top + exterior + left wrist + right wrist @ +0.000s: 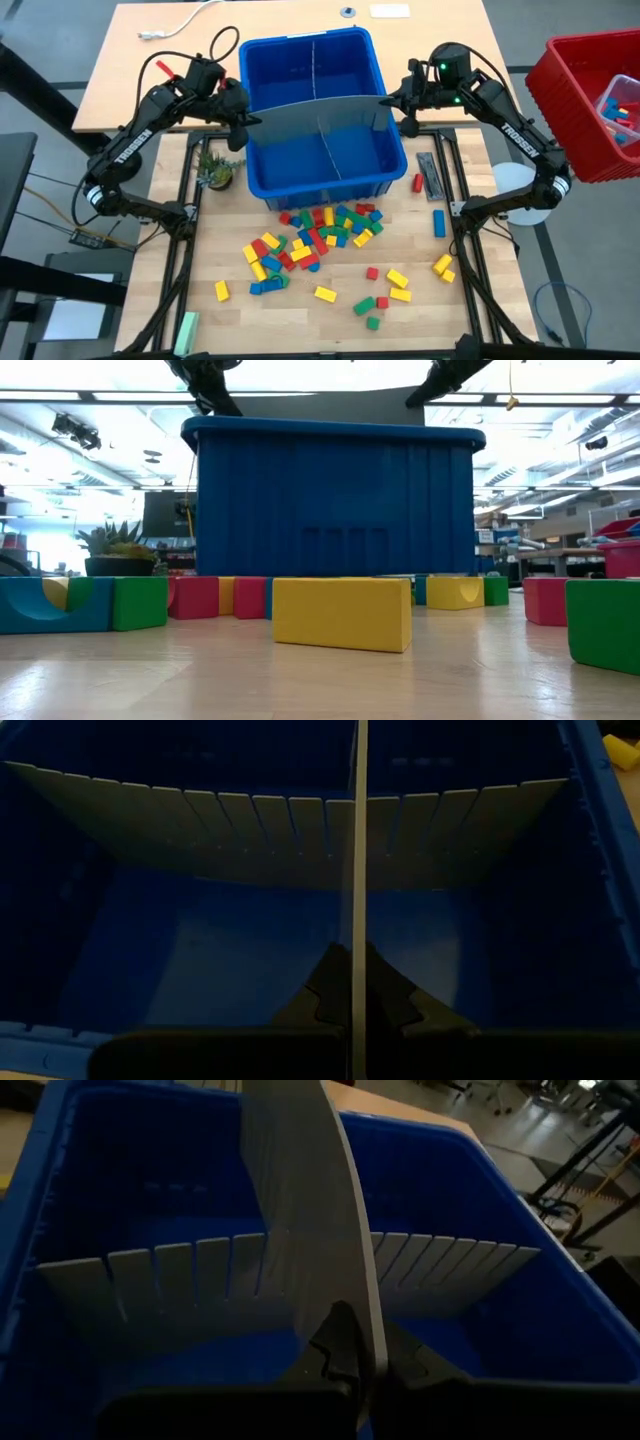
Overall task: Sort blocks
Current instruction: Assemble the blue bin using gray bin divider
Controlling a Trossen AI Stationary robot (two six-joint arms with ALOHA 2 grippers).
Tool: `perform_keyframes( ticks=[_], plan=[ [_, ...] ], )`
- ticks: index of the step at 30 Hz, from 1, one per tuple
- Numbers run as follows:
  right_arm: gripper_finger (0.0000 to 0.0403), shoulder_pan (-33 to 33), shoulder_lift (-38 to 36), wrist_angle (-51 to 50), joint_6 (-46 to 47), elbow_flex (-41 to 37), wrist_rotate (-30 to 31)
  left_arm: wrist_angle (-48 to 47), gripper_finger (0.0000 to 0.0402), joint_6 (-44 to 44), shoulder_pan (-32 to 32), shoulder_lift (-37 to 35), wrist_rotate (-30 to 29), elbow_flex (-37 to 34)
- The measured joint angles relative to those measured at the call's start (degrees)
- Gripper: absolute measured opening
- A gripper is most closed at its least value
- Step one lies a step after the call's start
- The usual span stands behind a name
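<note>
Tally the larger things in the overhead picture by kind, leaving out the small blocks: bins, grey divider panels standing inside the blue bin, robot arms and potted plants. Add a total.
Bins: 2 (blue bin, red bin)
Grey divider panels in the blue bin: 2
Robot arms: 2
Potted plants: 1
Total: 7

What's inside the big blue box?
Inside the blue box are two grey ridged panels crossing each other. The left gripper and right gripper both pinch the same one. No blocks show inside; the panels hide some floor.
</note>
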Motion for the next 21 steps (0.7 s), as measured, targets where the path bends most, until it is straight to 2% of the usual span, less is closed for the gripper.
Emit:
perform_keyframes(
  ticks=[8, 21],
  plan=[
    [0.0, 0.33, -1.18, 4.5, 8.65, 0.04, -1.61, -0.04, 0.0012, -0.02, -0.02, -0.02, -0.13, 0.02],
    [0.0, 0.17, 0.18, 1.93, 5.63, 0.11, -0.76, -0.45, 0.0012, -0.02, -0.02, 0.0, 0.04, 0.02]
  ],
)
